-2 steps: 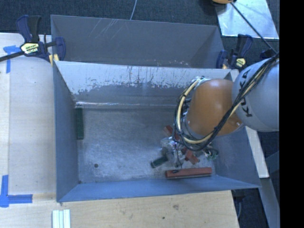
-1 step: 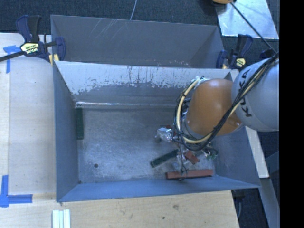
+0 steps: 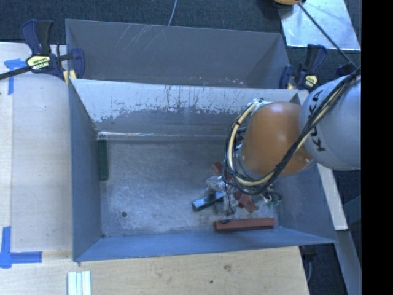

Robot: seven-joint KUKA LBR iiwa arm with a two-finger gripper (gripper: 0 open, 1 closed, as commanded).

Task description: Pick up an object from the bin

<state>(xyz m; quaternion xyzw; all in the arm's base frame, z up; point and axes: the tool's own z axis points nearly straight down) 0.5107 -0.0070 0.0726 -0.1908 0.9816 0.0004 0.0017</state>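
Note:
My gripper (image 3: 225, 188) is low in the bin's front right part, mostly hidden under the arm's orange cover. Just left of it and below lies a small blue and black piece (image 3: 204, 202) on the floor. A long red-brown bar (image 3: 244, 225) lies flat along the front wall, just below the gripper. Small red bits (image 3: 248, 204) show at the gripper's right side, and I cannot make out whether they touch it.
A dark green flat bar (image 3: 102, 160) stands against the left wall, far from the gripper. The arm with its cables fills the bin's right side. A small dark speck (image 3: 124, 214) sits on the floor at the front left.

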